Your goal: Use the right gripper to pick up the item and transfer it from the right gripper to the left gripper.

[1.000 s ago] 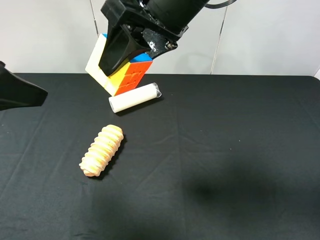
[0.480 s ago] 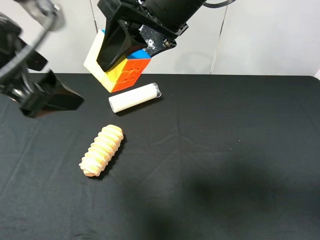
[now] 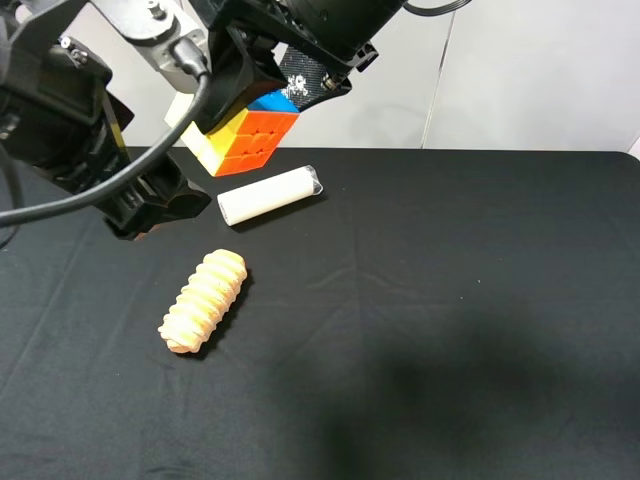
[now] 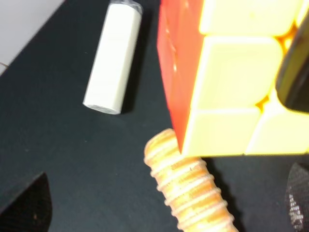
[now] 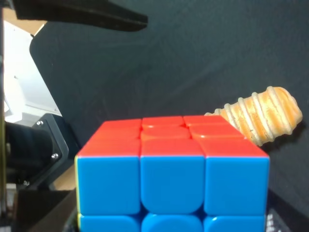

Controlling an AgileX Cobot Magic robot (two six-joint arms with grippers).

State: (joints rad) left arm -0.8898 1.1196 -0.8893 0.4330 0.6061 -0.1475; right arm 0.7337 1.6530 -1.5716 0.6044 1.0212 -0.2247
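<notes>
Two black robot arms meet above a black table (image 3: 450, 300). Right tool (image 3: 232, 105) is clenched on a multicolour puzzle cube (image 3: 250, 135), held in the air over the table's far left part. Left tool (image 3: 165, 200) hangs just beside & below the cube, fingers spread wide, not gripping it. On the table: a white cylinder (image 3: 270, 194) near the cube & a ridged tan roll (image 3: 205, 300) closer to the front.
</notes>
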